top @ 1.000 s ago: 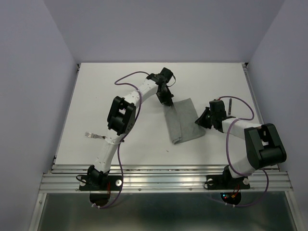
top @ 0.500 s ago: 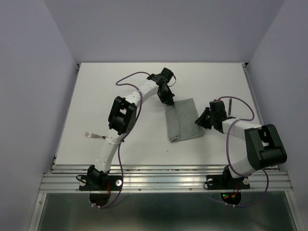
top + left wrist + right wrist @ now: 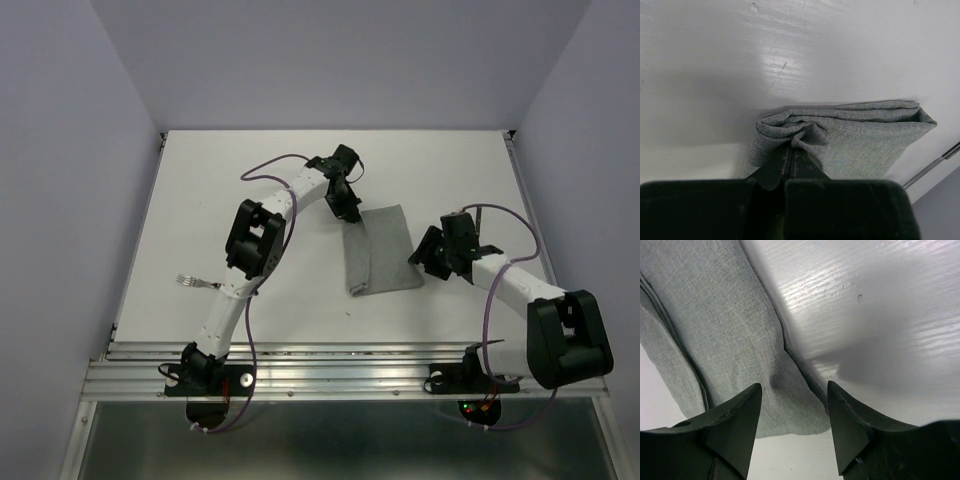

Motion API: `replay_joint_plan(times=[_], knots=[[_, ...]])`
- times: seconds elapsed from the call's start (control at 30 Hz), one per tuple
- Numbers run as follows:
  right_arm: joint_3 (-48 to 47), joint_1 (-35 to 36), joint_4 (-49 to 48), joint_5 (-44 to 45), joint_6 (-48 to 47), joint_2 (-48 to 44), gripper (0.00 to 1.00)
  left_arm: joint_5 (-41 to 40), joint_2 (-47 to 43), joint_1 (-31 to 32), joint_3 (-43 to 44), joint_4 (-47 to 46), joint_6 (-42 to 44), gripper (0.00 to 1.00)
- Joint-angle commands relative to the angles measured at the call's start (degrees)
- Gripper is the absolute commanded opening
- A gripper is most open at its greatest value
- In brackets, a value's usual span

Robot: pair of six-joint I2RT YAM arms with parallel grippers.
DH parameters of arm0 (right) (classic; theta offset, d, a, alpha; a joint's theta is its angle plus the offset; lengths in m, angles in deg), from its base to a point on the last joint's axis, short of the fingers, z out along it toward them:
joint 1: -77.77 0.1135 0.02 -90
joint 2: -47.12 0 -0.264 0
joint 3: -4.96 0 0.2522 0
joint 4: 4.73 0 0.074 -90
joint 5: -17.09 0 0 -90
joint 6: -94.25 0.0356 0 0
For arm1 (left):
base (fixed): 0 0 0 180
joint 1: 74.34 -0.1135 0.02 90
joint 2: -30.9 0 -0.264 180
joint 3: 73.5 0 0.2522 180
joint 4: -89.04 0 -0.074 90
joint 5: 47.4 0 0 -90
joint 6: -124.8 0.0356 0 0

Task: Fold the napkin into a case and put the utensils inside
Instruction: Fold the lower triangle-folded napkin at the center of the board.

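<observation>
The grey napkin (image 3: pixel 378 252) lies folded in layers as an oblong in the middle of the table. My left gripper (image 3: pixel 349 212) is shut on its far left corner, and the left wrist view shows the cloth (image 3: pixel 860 140) bunched at my left gripper's (image 3: pixel 791 147) closed tips. My right gripper (image 3: pixel 427 258) stands open at the napkin's right edge. In the right wrist view my right gripper (image 3: pixel 794 387) straddles the near corner of the cloth (image 3: pixel 715 315) without pinching it. One of the utensils, a fork (image 3: pixel 198 283), lies far left. A dark-handled one (image 3: pixel 479 220) lies right of the napkin.
The thin utensil handle (image 3: pixel 932 166) shows beyond the napkin in the left wrist view. Purple cables loop over both arms. A metal rail (image 3: pixel 340 375) runs along the table's near edge, and plain walls close in the sides and back.
My right gripper has opened and let go of the napkin's right edge, and the arm has drawn back toward the right. The napkin has settled flat. My left gripper keeps its hold.
</observation>
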Motion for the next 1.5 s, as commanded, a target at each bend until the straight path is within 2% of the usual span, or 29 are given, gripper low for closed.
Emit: replay_joint_plan(times=[0.0, 0.13, 0.3, 0.37, 0.67, 0.9, 1.3, 1.43, 1.47], knots=[[-2.9, 2.6, 6.3, 0.7, -0.8, -4.2, 0.62, -1.8, 0.7, -0.3, -0.7, 1.5, 0.2, 0.0], [-4.1, 9.0, 5.7, -0.8, 1.6, -5.8, 0.68, -1.9, 0.7, -0.3, -0.8, 1.7, 0.2, 0.0], [-4.1, 17.5, -2.4, -6.6, 5.9, -1.5, 0.7, -2.1, 0.8, -0.3, -1.1, 1.6, 0.2, 0.0], [-3.6, 18.7, -7.0, -9.4, 7.5, 1.6, 0.7, -2.1, 0.9, -0.3, -1.1, 1.7, 0.2, 0.0], [-4.4, 19.2, -15.0, -14.7, 9.2, 8.8, 0.65, -2.6, 0.4, -0.3, -1.2, 2.1, 0.7, 0.0], [-3.9, 19.2, -18.4, -15.4, 11.1, 11.0, 0.5, -2.6, 0.1, -0.4, -1.8, 2.0, 0.7, 0.0], [-5.0, 19.2, -19.8, -11.8, 13.3, 13.5, 0.45, -2.6, -0.5, -0.6, -3.3, 1.7, 0.9, 0.0], [-4.3, 19.2, -20.1, -9.9, 14.6, 14.4, 0.33, -2.6, -0.8, -0.7, -3.4, 1.5, 1.2, 0.0], [-3.9, 19.2, -20.4, -9.4, 14.9, 14.2, 0.21, -2.6, -0.9, -0.7, -3.4, 1.3, 1.6, 0.0]])
